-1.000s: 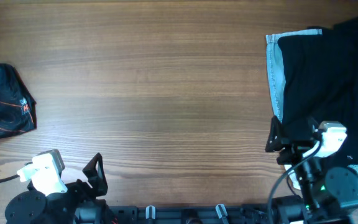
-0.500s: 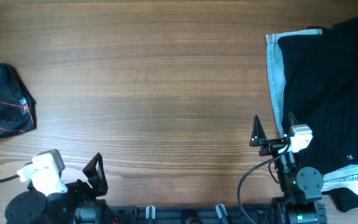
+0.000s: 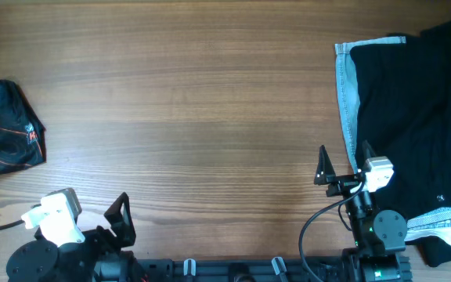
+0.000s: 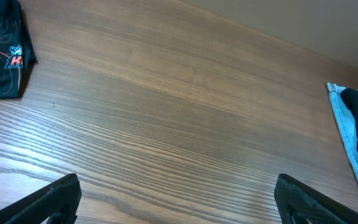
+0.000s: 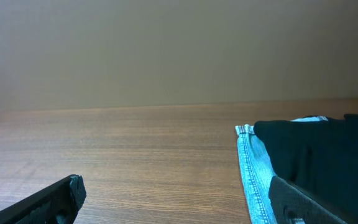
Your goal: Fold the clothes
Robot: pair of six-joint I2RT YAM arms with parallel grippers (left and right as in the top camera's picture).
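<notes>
- Overhead view: jersey (image 3: 6, 129) lies bunched at the surface's far left edge, well apart from both hands.
- Spread and empty: left hand (image 4: 179, 208), right hand (image 3: 343, 163).
- Likely thin, limp, slippery; pinch a free edge.

Wooden table (image 3: 210, 102); plain beige wall (image 5: 166, 50)

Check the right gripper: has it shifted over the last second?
Yes, leftward. The right gripper sat mostly over the black garment; now it straddles the garment's pale blue edge, one finger over the bare table.
</notes>
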